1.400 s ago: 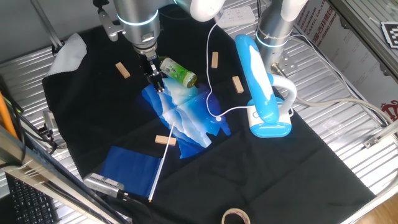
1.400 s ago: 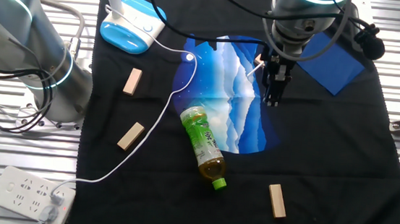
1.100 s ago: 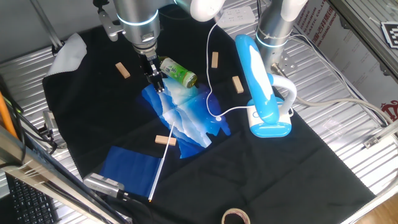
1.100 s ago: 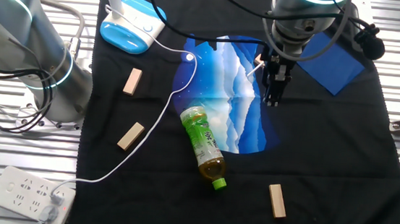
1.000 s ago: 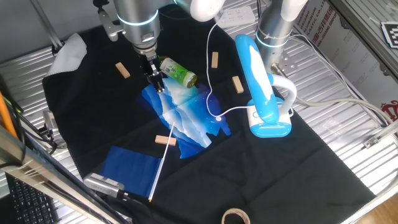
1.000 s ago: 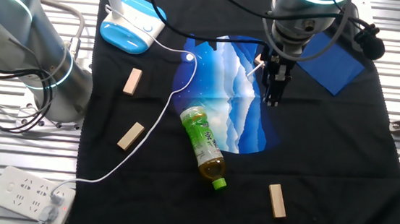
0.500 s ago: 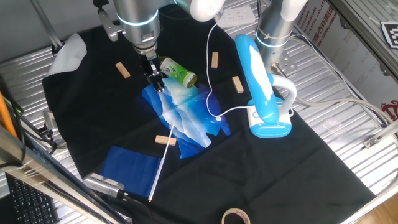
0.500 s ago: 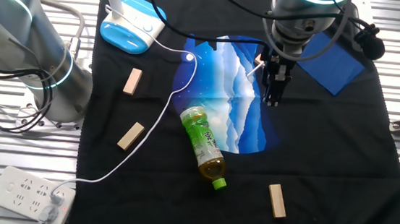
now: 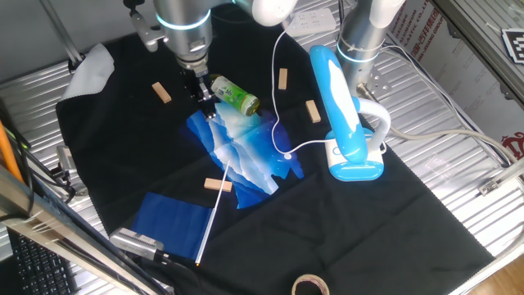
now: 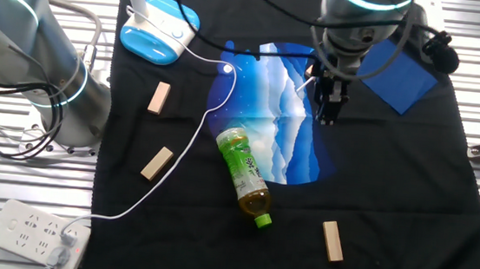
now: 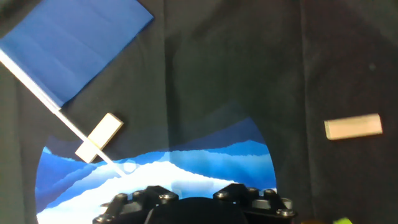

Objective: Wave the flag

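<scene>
The gripper (image 9: pixel 207 108) is hanging over the far end of the blue-and-white print (image 9: pixel 242 156), near the table's middle; whether its fingers are parted or together is not showing clearly. The flag (image 9: pixel 170 222) is lying flat well away from it, toward the near left corner, its white stick (image 9: pixel 214 210) running back toward the gripper across the print, over a small wooden block (image 9: pixel 218 185). A black cloth (image 9: pixel 368 221) is covering the tabletop. A green bottle (image 9: pixel 235 94) is lying just beside the gripper.
</scene>
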